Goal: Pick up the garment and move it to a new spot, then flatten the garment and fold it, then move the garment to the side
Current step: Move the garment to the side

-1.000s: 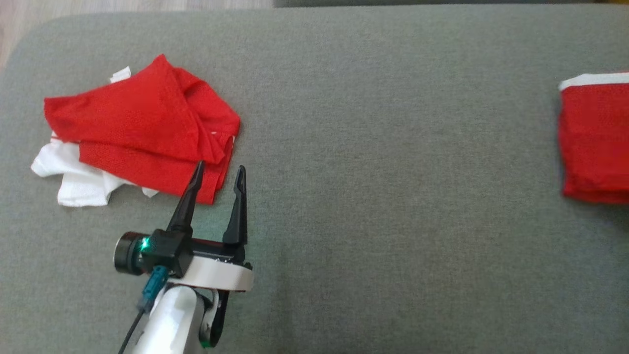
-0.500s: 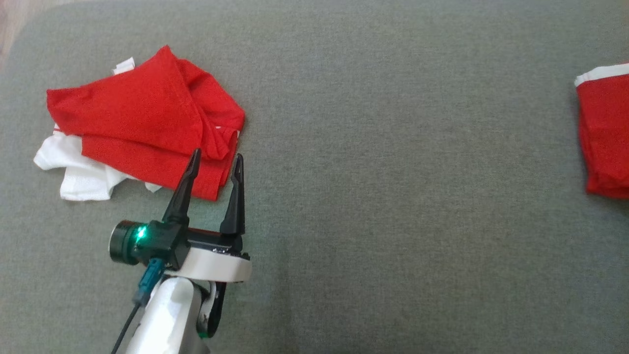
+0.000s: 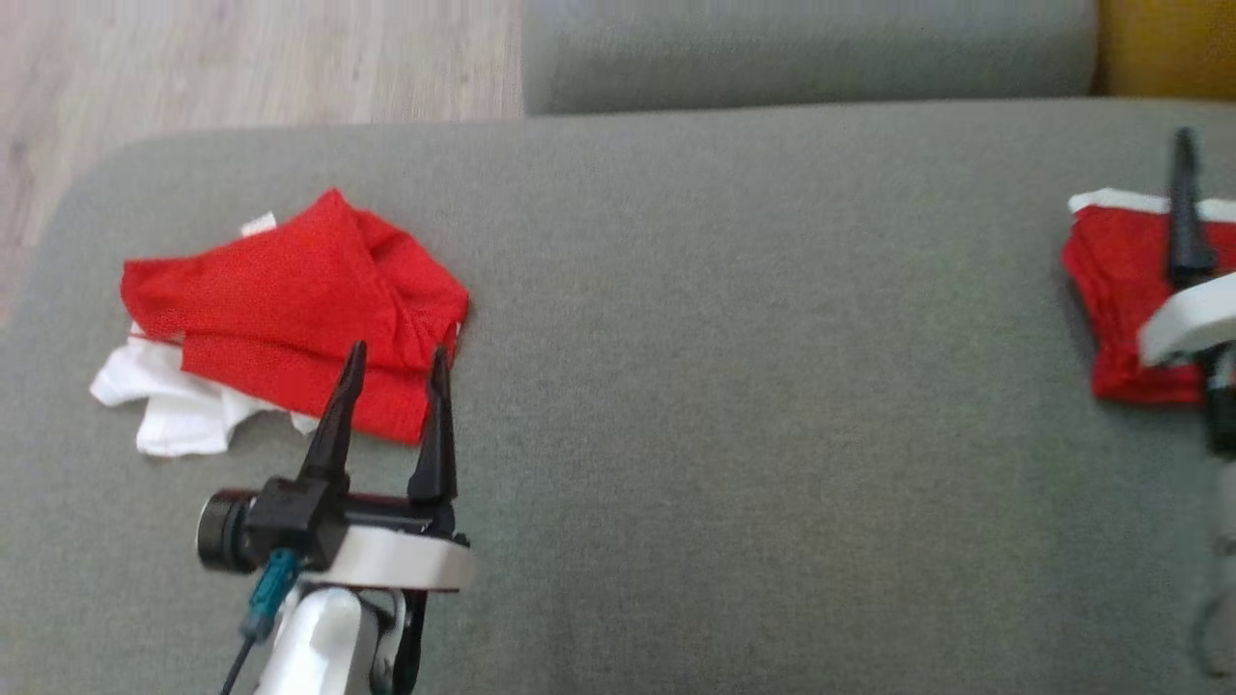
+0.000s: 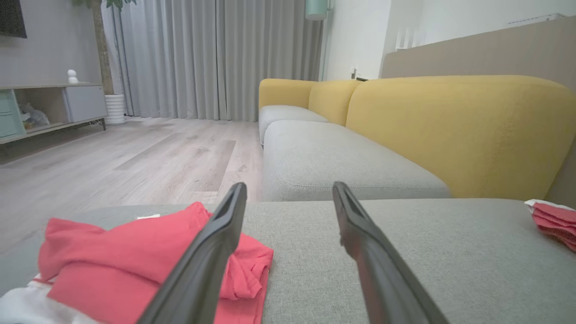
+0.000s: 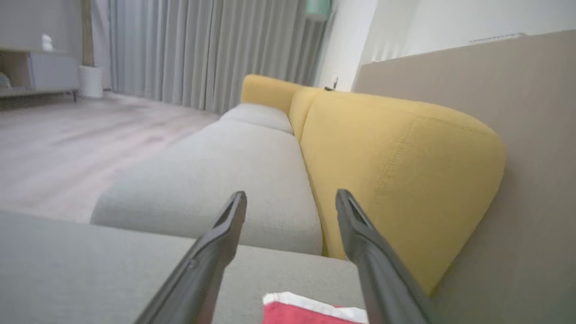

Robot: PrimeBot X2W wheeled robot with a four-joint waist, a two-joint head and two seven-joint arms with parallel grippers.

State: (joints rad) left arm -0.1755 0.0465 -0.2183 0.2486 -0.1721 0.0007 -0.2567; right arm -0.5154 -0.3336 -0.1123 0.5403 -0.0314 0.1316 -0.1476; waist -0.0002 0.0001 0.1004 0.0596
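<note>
At the right end of the grey cushion point(image 3: 724, 338) lies the folded red garment point(image 3: 1120, 290) with its white trim turned toward the cushion's far edge. The right gripper point(image 5: 291, 194) hangs over it with its fingers spread wide and nothing between them. In the head view one dark finger point(image 3: 1184, 222) crosses the cloth, but whether it touches I cannot tell. The right wrist view adds what the head view lacks: the garment's white-edged corner point(image 5: 310, 310) sits low between the two fingers, with a yellow backrest point(image 5: 396, 180) beyond the cushion. Toward the cushion's left end a crumpled red-and-white garment point(image 3: 280, 299) sits in a heap. The left gripper point(image 3: 398, 349) is just as widely spread and empty, its tips over the heap's near right corner. From the left wrist view, one finger overlaps the red heap point(image 4: 112, 243) while the other stands over bare grey cushion. This view also catches the folded garment point(image 4: 553, 220) well apart at the cushion's far right.
</note>
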